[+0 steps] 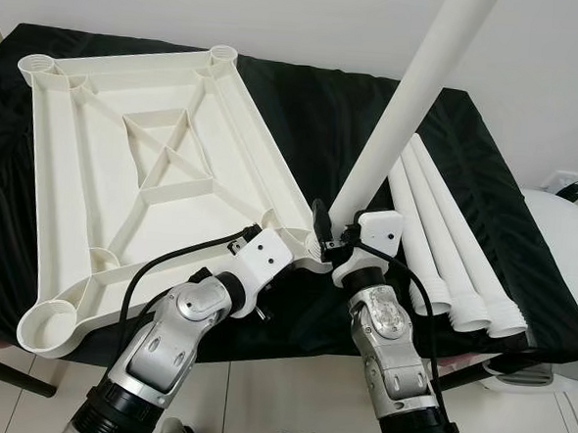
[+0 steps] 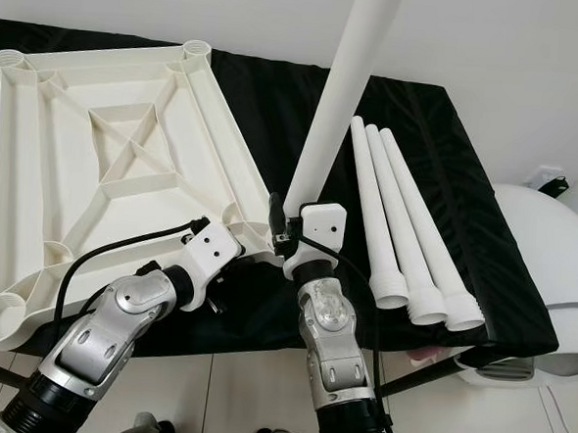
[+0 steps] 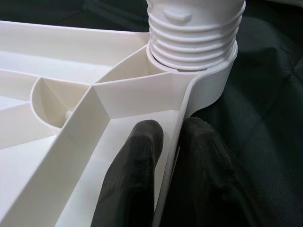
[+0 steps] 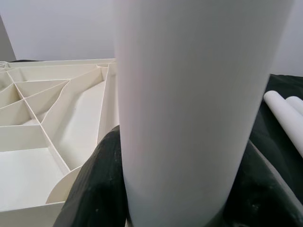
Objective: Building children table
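The white ribbed tabletop [image 1: 86, 165] lies upside down on a black cloth. One white leg [image 1: 414, 97] stands upright in the near right corner socket, its threaded end [image 3: 194, 33] seated in the socket. My right gripper [image 1: 332, 231] is shut around this leg just above the socket, with a black finger [image 4: 94, 189] on each side of it. My left gripper [image 3: 173, 151] is shut on the tabletop's outer rim right beside that corner, one finger [image 3: 137, 156] inside the rim and the other outside.
Three spare legs [image 1: 445, 236] lie side by side on the cloth to the right, threaded ends toward me. Open sockets sit at the near left [image 1: 52, 325], far left [image 1: 40, 64] and far right [image 1: 223, 53] corners. A white rounded appliance [image 1: 562, 243] stands at the right.
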Controlling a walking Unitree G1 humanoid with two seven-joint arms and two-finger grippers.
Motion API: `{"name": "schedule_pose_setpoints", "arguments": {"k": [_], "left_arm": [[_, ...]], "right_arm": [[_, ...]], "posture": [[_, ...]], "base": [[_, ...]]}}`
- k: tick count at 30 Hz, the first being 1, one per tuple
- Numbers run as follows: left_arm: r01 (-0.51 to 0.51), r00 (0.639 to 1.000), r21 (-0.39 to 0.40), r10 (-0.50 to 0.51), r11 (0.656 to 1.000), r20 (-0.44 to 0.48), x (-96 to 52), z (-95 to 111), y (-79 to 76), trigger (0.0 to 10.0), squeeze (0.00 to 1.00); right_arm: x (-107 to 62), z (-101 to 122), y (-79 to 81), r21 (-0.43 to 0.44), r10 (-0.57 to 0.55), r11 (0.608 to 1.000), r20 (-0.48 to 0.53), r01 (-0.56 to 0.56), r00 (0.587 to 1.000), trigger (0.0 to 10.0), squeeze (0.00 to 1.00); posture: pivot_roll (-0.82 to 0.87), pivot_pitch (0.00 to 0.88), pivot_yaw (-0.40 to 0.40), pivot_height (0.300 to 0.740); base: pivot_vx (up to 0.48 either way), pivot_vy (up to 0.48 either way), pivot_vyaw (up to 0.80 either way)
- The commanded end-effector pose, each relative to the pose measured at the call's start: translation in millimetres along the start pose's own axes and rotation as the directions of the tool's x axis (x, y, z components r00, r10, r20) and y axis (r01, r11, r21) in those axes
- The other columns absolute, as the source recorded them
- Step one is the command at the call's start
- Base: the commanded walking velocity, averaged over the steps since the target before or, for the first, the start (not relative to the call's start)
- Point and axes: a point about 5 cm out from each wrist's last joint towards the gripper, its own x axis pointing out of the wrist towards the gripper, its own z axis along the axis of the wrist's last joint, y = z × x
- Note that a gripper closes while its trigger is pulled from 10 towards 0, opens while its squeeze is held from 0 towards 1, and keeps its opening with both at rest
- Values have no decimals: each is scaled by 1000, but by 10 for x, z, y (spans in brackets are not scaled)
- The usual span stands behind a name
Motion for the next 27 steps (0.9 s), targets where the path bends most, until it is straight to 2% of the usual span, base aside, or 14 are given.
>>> {"name": "schedule_pose_setpoints", "arguments": {"k": [1, 21, 22, 23, 24, 27], "left_arm": [[44, 998, -2, -44, 999, 48, -8, 85, -94, 10000, 0], [56, 997, -5, -55, 998, 49, -8, 87, -101, 10000, 0], [57, 997, -4, -57, 998, 49, -9, 88, -105, 10000, 0], [57, 997, -4, -57, 998, 49, -9, 88, -105, 10000, 0], [58, 997, -4, -57, 998, 48, -10, 88, -108, 10000, 0], [57, 997, -5, -57, 998, 48, -11, 90, -110, 10000, 0]], "right_arm": [[-162, -363, -242, -45, -142, 990, -190, 136, 971, 10000, 0], [-136, -349, -311, -38, -178, 984, -180, 174, 967, 10000, 0], [-136, -344, -314, -28, -181, 983, -178, 179, 967, 10000, 871], [-136, -344, -314, -28, -181, 983, -178, 179, 967, 10000, 871], [-136, -341, -315, -22, -183, 983, -176, 181, 967, 10000, 1000], [-134, -329, -314, -10, -183, 983, -168, 184, 968, 10000, 1000]], "posture": [[-43, 115, -85, 740], [-41, 115, -83, 740], [-40, 115, -83, 740], [-40, 115, -83, 740], [-40, 115, -83, 740], [-39, 115, -84, 740]], "base": [[0, 0, 0], [0, 0, 0], [0, 0, 0], [0, 0, 0], [0, 0, 0], [0, 0, 0]]}}
